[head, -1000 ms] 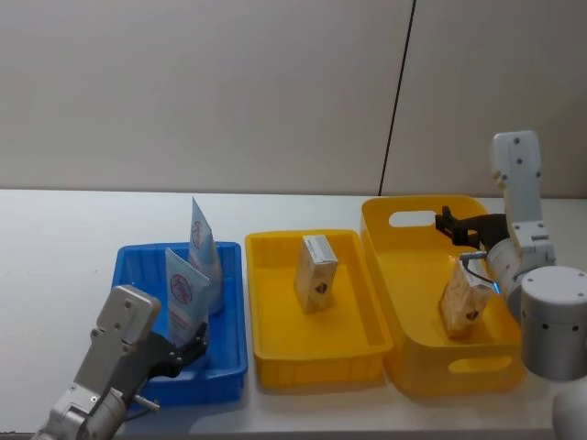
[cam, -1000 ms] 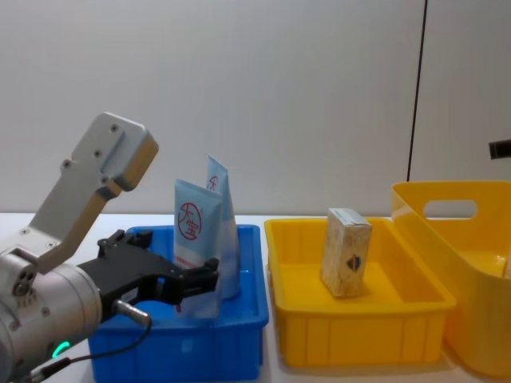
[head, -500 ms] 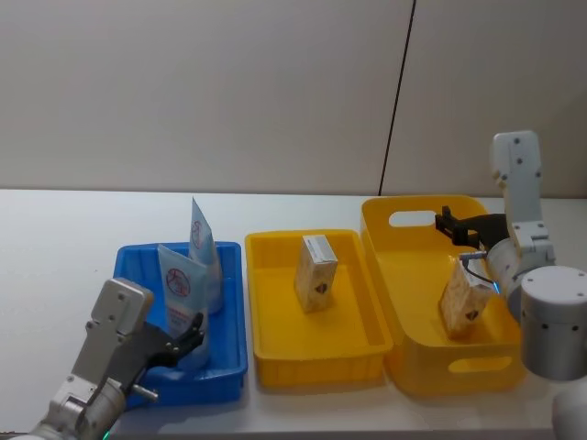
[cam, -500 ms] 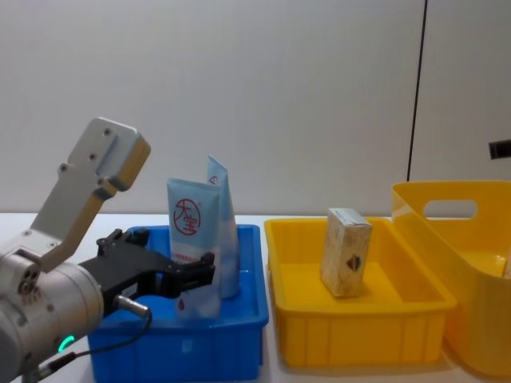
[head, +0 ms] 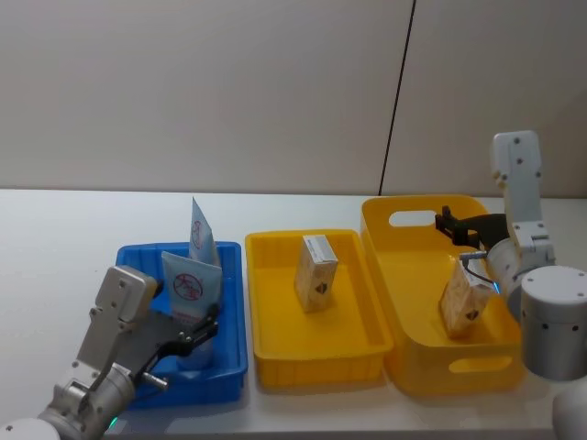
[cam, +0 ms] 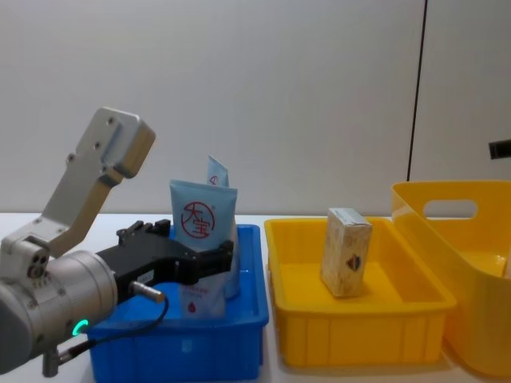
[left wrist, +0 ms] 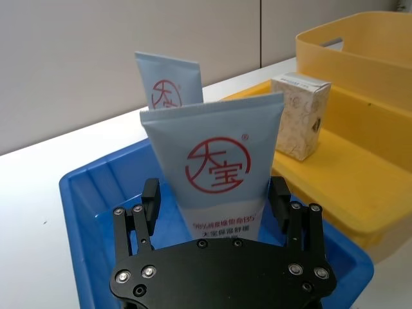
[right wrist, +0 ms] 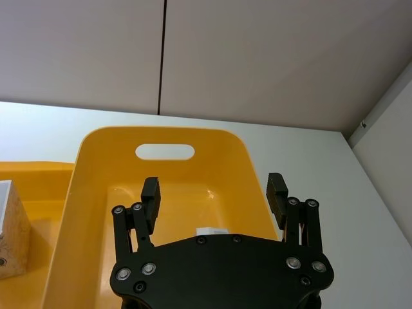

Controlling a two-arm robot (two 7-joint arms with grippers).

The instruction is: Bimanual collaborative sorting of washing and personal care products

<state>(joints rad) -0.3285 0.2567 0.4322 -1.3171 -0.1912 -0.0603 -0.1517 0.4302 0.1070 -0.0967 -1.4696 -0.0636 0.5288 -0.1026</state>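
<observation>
My left end effector (left wrist: 215,199) sits inside the blue bin (head: 234,362), fingers spread either side of the front pouch (left wrist: 215,170) standing upright there, not visibly clamping it; second pouch (left wrist: 168,82) just behind. Right end effector (right wrist: 214,193) hangs wide open and empty over the large yellow bin (head: 431,371), right of the blue bin; between them the yellow tray (head: 316,362) holds one carton (head: 315,273)

Silver-grey arm housings end in a black left gripper (left wrist: 215,206) and black right gripper (right wrist: 212,198), each studded with silver screws; a green indicator light glows on the left arm's cylindrical wrist.
</observation>
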